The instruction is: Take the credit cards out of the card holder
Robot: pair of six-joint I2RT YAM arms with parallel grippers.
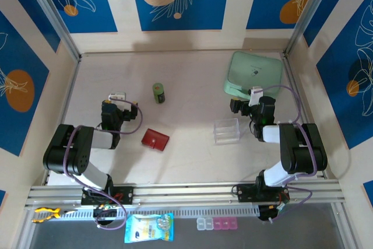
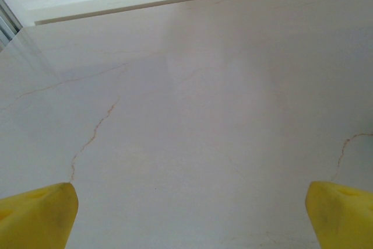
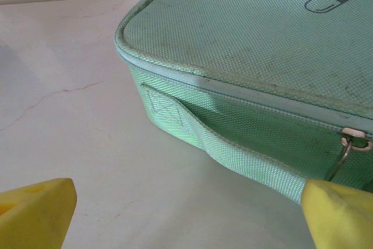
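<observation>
The card holder (image 1: 155,139) is a small flat red wallet lying shut on the table, left of centre. The credit cards are hidden from view. My left gripper (image 1: 119,104) is to the wallet's upper left, about a hand's width away, and is not touching it. In the left wrist view my left gripper (image 2: 189,214) stands open, yellow fingertips (image 2: 38,214) wide apart over bare tabletop. My right gripper (image 1: 252,101) is at the right, also open (image 3: 189,208), with nothing between its fingers.
A mint-green zip pouch (image 1: 254,74) lies at the back right, its side and strap (image 3: 233,144) just ahead of the right fingers. A clear plastic box (image 1: 227,130) stands right of centre. A small green can (image 1: 158,93) stands behind the wallet. Walls enclose the table.
</observation>
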